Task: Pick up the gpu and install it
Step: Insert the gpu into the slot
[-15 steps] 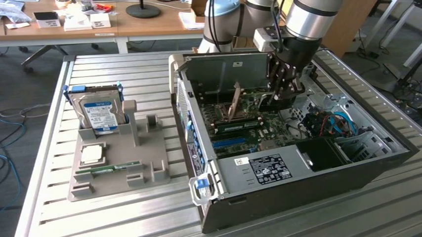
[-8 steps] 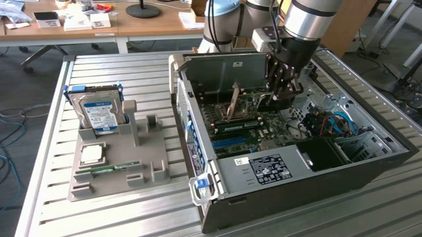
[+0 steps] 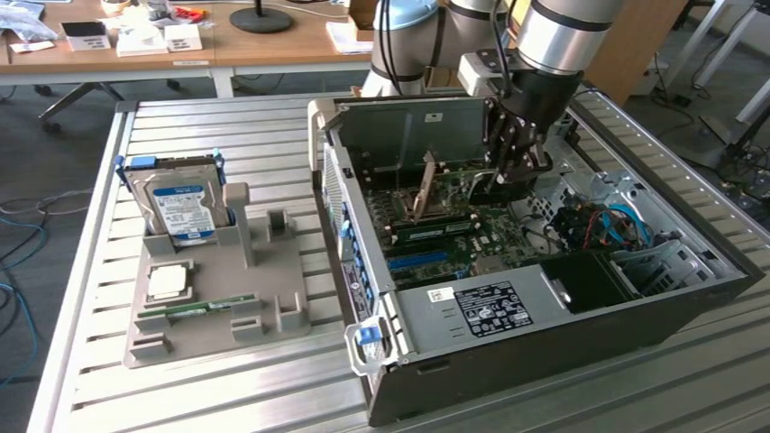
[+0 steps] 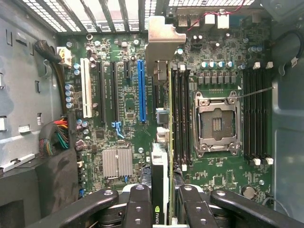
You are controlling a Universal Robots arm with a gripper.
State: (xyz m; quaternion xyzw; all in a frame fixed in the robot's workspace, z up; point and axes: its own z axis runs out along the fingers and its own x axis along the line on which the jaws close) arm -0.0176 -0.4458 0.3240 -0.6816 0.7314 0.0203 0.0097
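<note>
Silver-bracketed gpu (image 4: 160, 175) gripped by the claw (image 4: 164, 202) inside the computer case (image 3: 673, 298)

The gpu is seen edge-on in the wrist view: a thin green board edge, a black shroud alongside it marked with a small green logo, and a bent silver metal bracket at the far end. The card is held on edge above the green motherboard (image 4: 123, 99). It is seen between the long blue slot (image 4: 141, 90) and the black memory slots (image 4: 180, 114), running parallel to both. The claw is closed on the gpu, with black fingers (image 4: 138, 204) set against its two flat sides at the end opposite the bracket. In the exterior view the claw is seen inside the open case, which lies on the slatted table (image 3: 216, 397). The fan face cannot be made out from this angle. The lower edge of the card is hidden by the card itself, so whether it touches any slot cannot be told. The gripped end is cut off by the frame edge
</note>
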